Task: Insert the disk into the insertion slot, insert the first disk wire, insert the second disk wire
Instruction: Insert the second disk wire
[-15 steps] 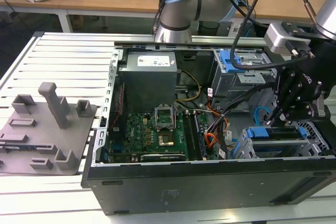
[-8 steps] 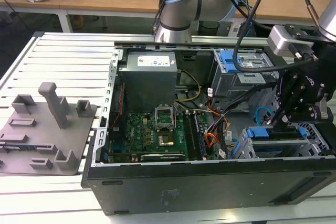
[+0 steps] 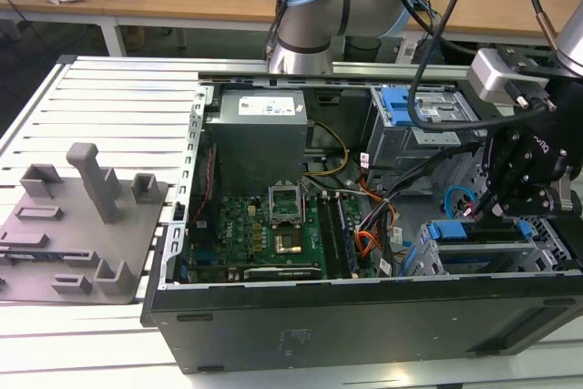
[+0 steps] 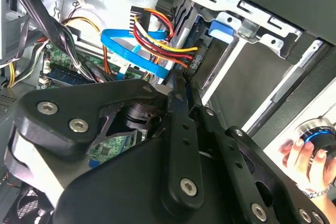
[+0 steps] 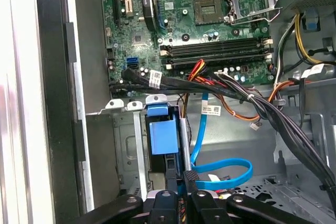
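One arm: the Universal Robots arm reaches into the open computer case [image 3: 364, 316] on the slatted worktop [image 3: 109, 107]; in the exterior view its gripper [image 3: 487, 207] hangs at about 3 o'clock from the motherboard [image 3: 264, 225], over the drive cages.
Fingers: in both wrist views they stand closed, nearly touching. Whether something thin is pinched between them cannot be told.
Insertion slot: the low grey perforated bay [image 5: 126, 150] lies just beyond the fingertips in the first wrist view.
Disk: the blue carrier frame [image 5: 163, 135] sits inside that bay, so the drive is judged already seated.
Second disk wire: the flat blue cable [image 5: 226, 174] loops just beside the gripper [image 5: 181, 176], and one run ends near the fingertips. This suggests the cable is the item being worked.
First disk wire: the red, orange and black bundle [image 4: 163, 43] with its flat black plug hangs just past the gripper [image 4: 181, 85], beside the blue cable [image 4: 126, 51]. It looks unplugged from the drive.
Person: a hand [image 4: 302, 156] rests on a blue-ringed knob outside the case.
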You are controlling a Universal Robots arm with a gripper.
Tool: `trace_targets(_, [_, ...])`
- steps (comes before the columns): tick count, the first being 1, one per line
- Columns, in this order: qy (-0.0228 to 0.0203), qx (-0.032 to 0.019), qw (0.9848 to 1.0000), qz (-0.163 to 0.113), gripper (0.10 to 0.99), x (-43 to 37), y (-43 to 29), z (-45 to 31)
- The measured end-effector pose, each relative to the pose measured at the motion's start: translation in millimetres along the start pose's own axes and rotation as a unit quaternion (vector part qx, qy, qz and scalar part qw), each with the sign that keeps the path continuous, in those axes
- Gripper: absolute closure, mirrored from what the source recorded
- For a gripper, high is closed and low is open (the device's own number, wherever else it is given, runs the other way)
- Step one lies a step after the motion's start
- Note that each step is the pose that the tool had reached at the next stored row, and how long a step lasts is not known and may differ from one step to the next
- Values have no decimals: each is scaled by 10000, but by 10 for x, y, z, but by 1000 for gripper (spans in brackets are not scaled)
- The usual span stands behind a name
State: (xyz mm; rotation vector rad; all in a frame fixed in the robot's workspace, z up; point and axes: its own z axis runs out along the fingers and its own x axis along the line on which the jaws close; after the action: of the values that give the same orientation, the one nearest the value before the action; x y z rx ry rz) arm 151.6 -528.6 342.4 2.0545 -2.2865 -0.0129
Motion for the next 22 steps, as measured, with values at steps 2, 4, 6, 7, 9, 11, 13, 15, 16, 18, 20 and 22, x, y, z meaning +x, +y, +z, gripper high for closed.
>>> trace_targets(2, [-1, 0, 10000, -3, 922, 12, -2, 2])
trace_targets(4, [-3, 0, 10000, -6, 922, 25, -4, 8])
trace_targets(6, [-1, 0, 10000, -10, 922, 27, -4, 21])
trace_targets(7, [-1, 0, 10000, -11, 922, 27, -5, 28])
trace_targets(9, [1, 0, 10000, -14, 922, 27, -5, 40])
trace_targets(11, [4, 2, 10000, -18, 922, 26, -7, 57])
trace_targets(13, [0, 1, 10000, -19, 922, 26, -7, 64])
trace_targets(15, [-1, 0, 10000, -19, 922, 25, -7, 65])
trace_targets(16, [-2, -1, 10000, -19, 910, 25, -6, 67])
trace_targets(18, [-1, 0, 10000, -18, 910, 26, -6, 68])
trace_targets(20, [-1, 0, 10000, -18, 851, 30, -2, -11])
trace_targets(22, [2, 1, 10000, -18, 851, 35, 4, -128])
